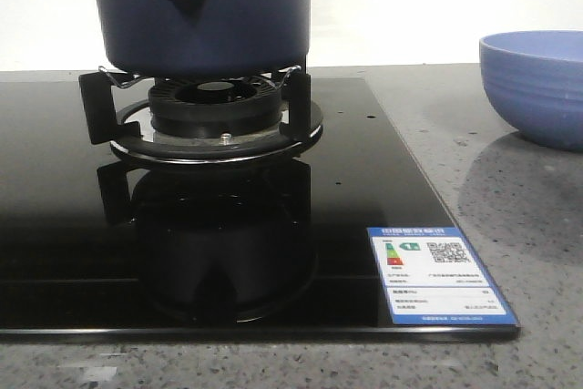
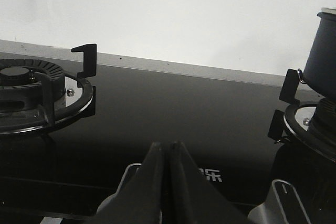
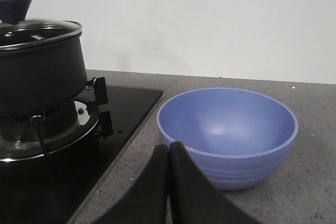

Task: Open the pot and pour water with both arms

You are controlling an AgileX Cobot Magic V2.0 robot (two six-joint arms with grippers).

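The pot (image 1: 205, 11) is a matte, dark navy cylinder with a stubby tapered handle socket whose round hole faces the front camera. It sits on the black prongs of a ringed burner (image 1: 215, 116) set in a glossy black glass cooktop (image 1: 109, 252). A glass lid (image 3: 38, 32) with a metal rim and a dark blue knob covers it.

The right hand (image 3: 168, 153) has its smooth black tapered fingers pressed together, gripping nothing. Just beyond its tips stands a light-blue bowl (image 3: 228, 135), round, with faint horizontal ribs on its outer wall, resting on the grey speckled tabletop (image 3: 310, 103). The pot stands off to the side of this hand, apart from the bowl.

The left hand (image 2: 169, 150) is likewise closed, fingers meeting in a thin seam over the shiny glass. A second, bare burner (image 2: 31, 90) with upright angular prongs lies ahead to one side; the pot is at the far opposite side.

A blue-and-white energy label (image 1: 437, 272) is stuck on the cooktop's corner.
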